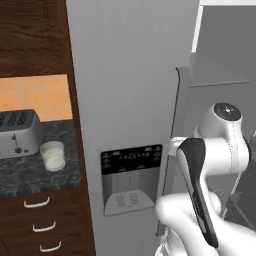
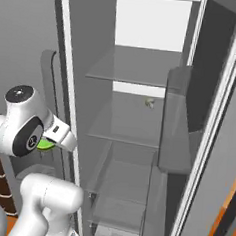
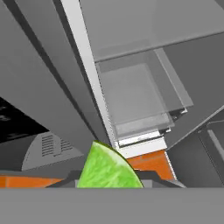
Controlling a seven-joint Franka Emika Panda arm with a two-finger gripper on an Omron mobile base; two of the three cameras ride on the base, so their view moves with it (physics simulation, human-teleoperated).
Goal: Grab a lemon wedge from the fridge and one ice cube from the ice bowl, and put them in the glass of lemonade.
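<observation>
My gripper [image 3: 107, 178] is shut on the lemon wedge [image 3: 107, 168], a bright yellow-green slice that sticks up between the dark fingertips. From the right base the wedge [image 2: 45, 145] shows as a green spot at the gripper [image 2: 50, 142], just outside the left edge of the open fridge [image 2: 135, 121]. The fridge's closed left door with the dark dispenser panel [image 1: 131, 175] stands left of the arm. The glass of lemonade [image 1: 52, 156] stands on the dark counter left of the fridge. The ice bowl and ice cube are out of view.
A silver toaster [image 1: 19, 132] stands just left of the glass. Drawers with white handles [image 1: 37, 202] sit under the counter. Inside the fridge are glass shelves [image 2: 124, 125]; a small pale lump [image 2: 149, 103] lies on one. The open right door [image 2: 215, 122] stands at the right.
</observation>
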